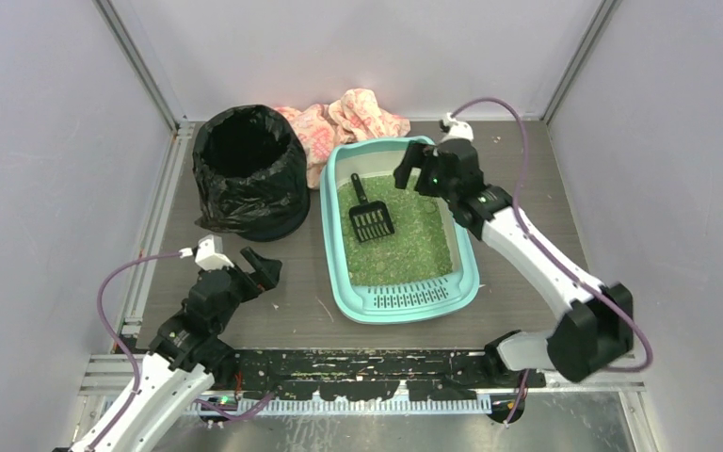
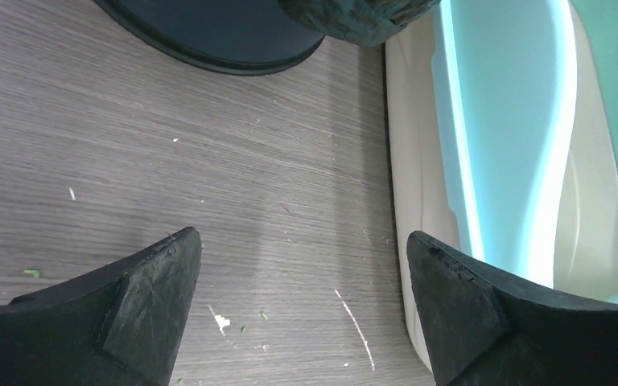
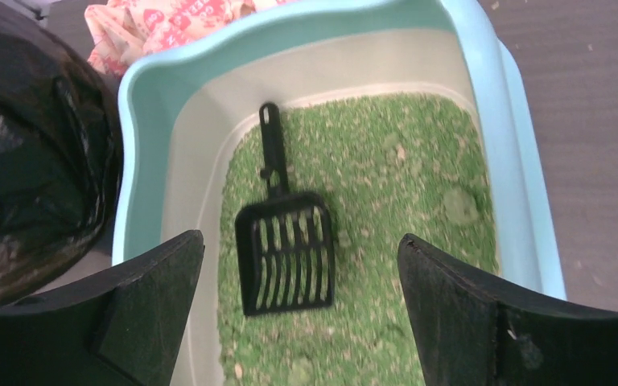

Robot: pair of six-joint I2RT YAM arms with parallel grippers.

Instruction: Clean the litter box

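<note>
The mint-teal litter box (image 1: 331, 235) lies mid-table, its slotted lip toward the near edge, with green litter (image 1: 412, 240) inside. A black slotted scoop (image 1: 370, 218) rests flat on the litter, handle pointing to the far end. My right gripper (image 1: 418, 168) hovers open over the box's far right corner; in its wrist view the right gripper (image 3: 302, 241) frames the scoop (image 3: 286, 257) and litter (image 3: 402, 201) well below. My left gripper (image 1: 256, 271) is open and empty above bare table left of the box; the left gripper (image 2: 304, 241) has the box's outer wall (image 2: 499, 145) at its right.
A round bin lined with a black bag (image 1: 249, 169) stands at the far left, close to the box. A pink patterned cloth (image 1: 358, 118) is bunched behind both. Enclosure walls close in the back and both sides, and a metal rail (image 1: 155, 226) runs along the left.
</note>
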